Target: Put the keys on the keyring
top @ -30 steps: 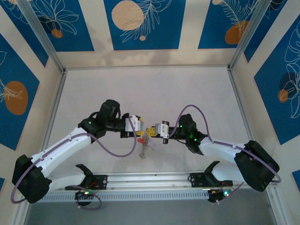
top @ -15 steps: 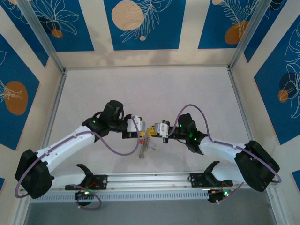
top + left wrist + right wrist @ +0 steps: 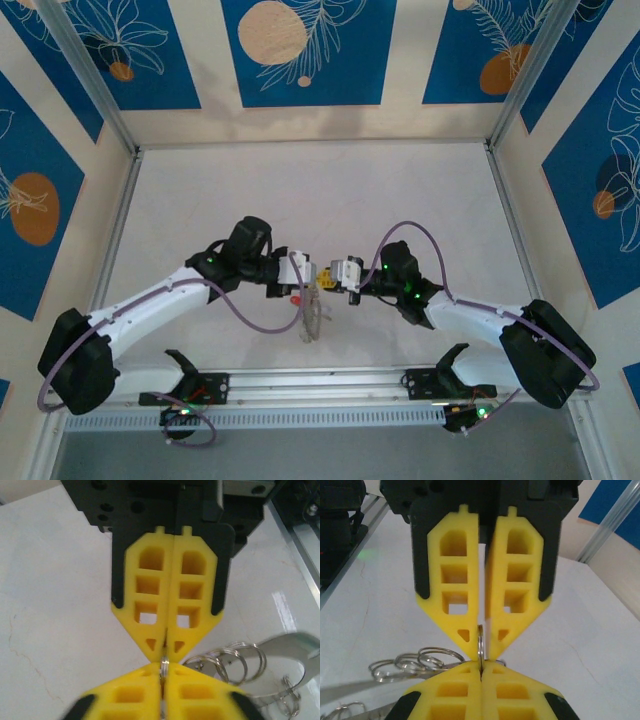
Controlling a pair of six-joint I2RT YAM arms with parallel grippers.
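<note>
where the two arms meet tip to tip above the middle of the white table [image 3: 400, 190], the left gripper [image 3: 165, 654] is still closing and the right gripper [image 3: 481, 652] is pinched tight on the thin wire of the keyring [image 3: 480, 636]. a cluster of small split rings [image 3: 231, 661] shows just beside the yellow fingers [image 3: 454, 587]. from above, a red-headed key [image 3: 296, 297] sits just under the left gripper, and pale bits dangle below it.
</note>
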